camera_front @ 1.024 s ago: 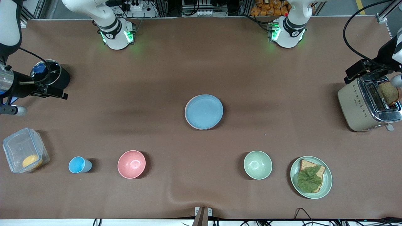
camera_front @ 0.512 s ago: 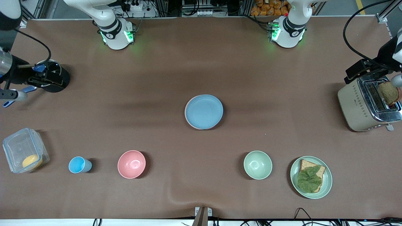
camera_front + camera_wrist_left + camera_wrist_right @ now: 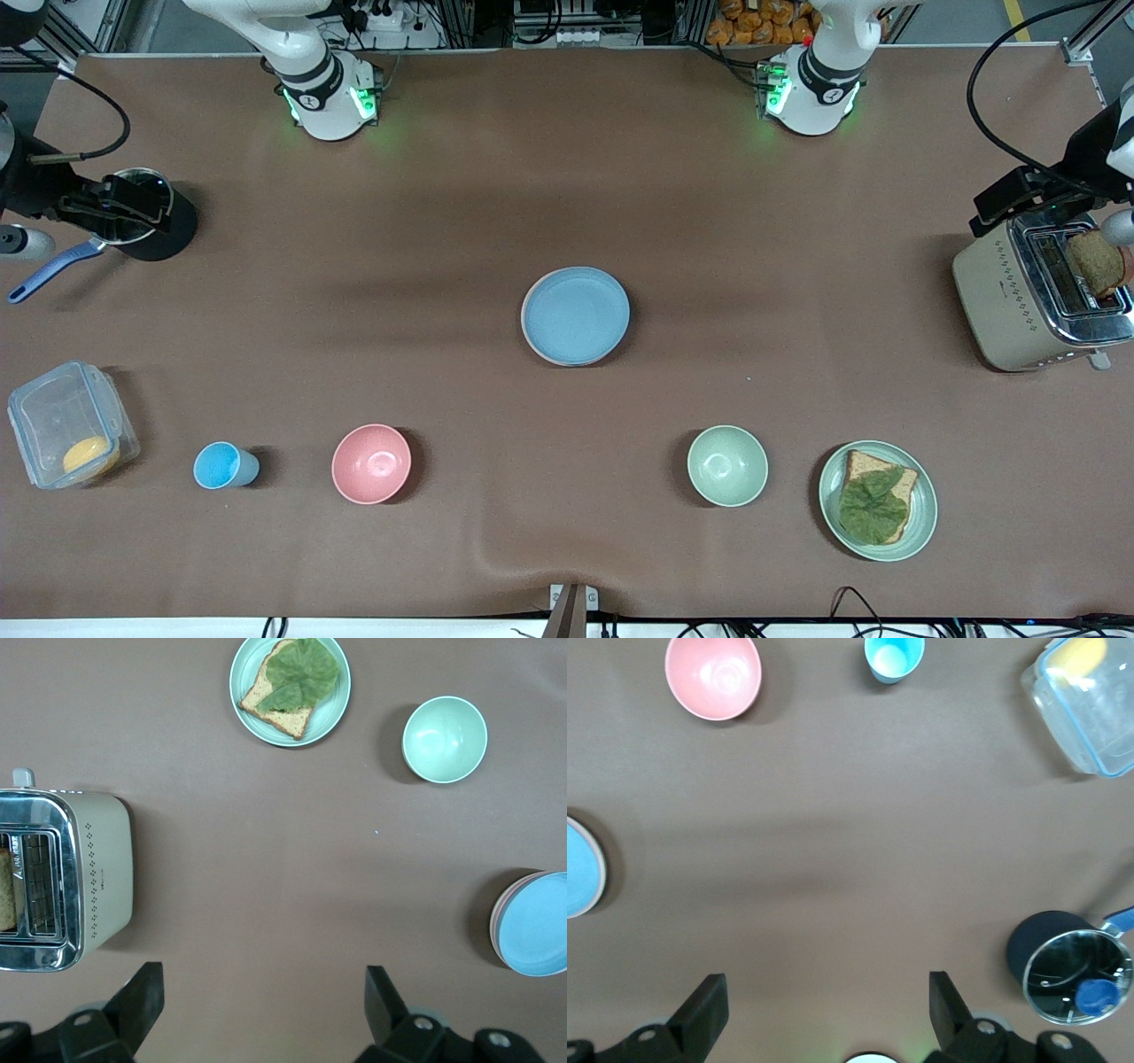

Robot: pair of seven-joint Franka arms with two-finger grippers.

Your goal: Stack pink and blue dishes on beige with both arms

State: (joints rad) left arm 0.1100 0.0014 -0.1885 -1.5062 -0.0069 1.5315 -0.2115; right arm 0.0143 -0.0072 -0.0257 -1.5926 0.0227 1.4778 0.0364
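- Judging from the middle of the table, the stack looks finished: the blue plate (image 3: 576, 315) lies on top, a pink plate (image 3: 526, 321) rim peeks out beneath it on the side toward the right arm's end, and in the left wrist view pale rims (image 3: 498, 920) show layered under the blue one.
- The beige plate cannot be told apart with certainty; the lowest rim may be it, but the colours blur together.
- The left gripper (image 3: 266, 1005) hangs over bare table beside the toaster (image 3: 1036, 297), its jaws spread wide and holding nothing.
- The right gripper (image 3: 828, 1010) hovers over bare table near the black pot with a glass lid (image 3: 142, 217), jaws likewise spread and empty.
- Neither gripper is near the stack; both arms appear parked at their own ends of the table.
- Nothing seems left to do, in my judgement, unless the stack needs squaring, since the lower rim sits slightly off-centre.
- The pink bowl (image 3: 371, 463), blue cup (image 3: 221, 465), green bowl (image 3: 727, 465) and green plate with bread and a leaf (image 3: 877, 501) lie nearer the front camera, apart from the stack.
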